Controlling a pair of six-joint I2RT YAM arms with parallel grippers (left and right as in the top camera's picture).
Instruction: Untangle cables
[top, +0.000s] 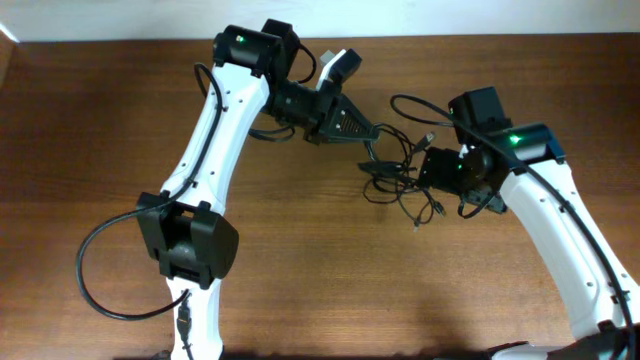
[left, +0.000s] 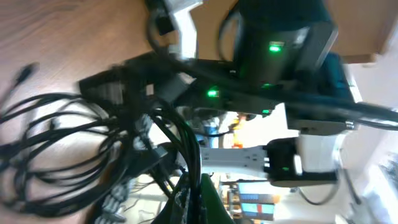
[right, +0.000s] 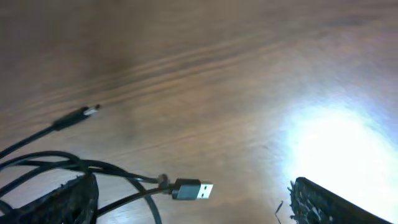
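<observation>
Cables (top: 398, 172) tangled above table (top: 300, 290); left hand (top: 372, 132) pinches them.

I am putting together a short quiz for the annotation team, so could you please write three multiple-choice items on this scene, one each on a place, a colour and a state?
1. Where do the cables hang above the table?
A. At the near left corner
B. Near the middle, between the left gripper and the right gripper
C. Hanging off the far edge

2. What colour are the cords of the cables?
A. Black
B. White
C. Red

3. How does the right gripper stand?
A. Shut on a plug
B. Shut on nothing
C. Open

Answers:
1 B, since the overhead view shows the tangle between the two grippers.
2 A, since every cord is black in all three views.
3 C, since the right wrist view shows its jaws wide apart with nothing clamped.
</observation>
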